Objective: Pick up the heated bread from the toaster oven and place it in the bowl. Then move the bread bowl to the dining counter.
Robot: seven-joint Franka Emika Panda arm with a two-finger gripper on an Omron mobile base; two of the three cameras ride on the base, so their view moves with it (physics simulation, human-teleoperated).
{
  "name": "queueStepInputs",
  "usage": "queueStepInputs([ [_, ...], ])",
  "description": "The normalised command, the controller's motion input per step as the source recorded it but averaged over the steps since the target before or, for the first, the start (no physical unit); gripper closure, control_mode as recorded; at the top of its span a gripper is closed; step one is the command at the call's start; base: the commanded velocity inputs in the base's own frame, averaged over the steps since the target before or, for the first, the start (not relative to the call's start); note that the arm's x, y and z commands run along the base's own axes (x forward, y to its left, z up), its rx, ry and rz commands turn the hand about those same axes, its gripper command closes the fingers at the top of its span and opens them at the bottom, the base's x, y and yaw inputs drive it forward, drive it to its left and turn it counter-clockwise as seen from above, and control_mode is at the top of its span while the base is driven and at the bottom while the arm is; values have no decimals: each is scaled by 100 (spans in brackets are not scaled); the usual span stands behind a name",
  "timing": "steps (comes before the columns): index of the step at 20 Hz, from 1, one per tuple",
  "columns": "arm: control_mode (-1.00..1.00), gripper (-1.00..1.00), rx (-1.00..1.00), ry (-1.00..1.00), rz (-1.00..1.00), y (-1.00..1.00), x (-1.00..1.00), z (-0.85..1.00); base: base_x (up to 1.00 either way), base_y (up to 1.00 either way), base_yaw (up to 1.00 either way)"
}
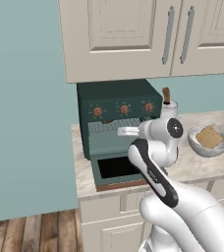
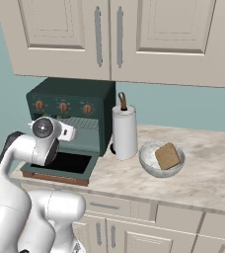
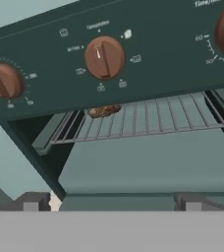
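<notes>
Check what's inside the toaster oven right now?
The toaster oven has its door dropped open. The wire rack sits inside, and a small brown item lies at its back left, mostly hidden under the knob panel. What it is I can't tell. The cavity's back is pale grey-green.

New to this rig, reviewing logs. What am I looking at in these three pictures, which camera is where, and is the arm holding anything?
It is a rendered kitchen with a white robot arm on a mobile base. Two pictures come from cameras on the base, behind the arm to its left and right. The third looks along the gripper, whose jaws stand open and hold nothing.

On the marbled counter stands a dark green toaster oven with its door dropped open. The hand view faces its knobs and wire rack, where something brown lies at the back. Right of the oven are a white canister and a pale grey bowl with a piece of bread in it.
</notes>
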Motion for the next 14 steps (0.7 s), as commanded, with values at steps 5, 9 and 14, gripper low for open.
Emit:
queueStepInputs([
  [5, -100, -100, 0, -6, 0, 0, 17, -14, 0, 0, 0],
  [9, -100, -100, 0, -5, 0, 0, 26, -13, 0, 0, 0],
  [14, -100, -100, 0, -3, 0, 0, 29, -13, 0, 0, 0],
])
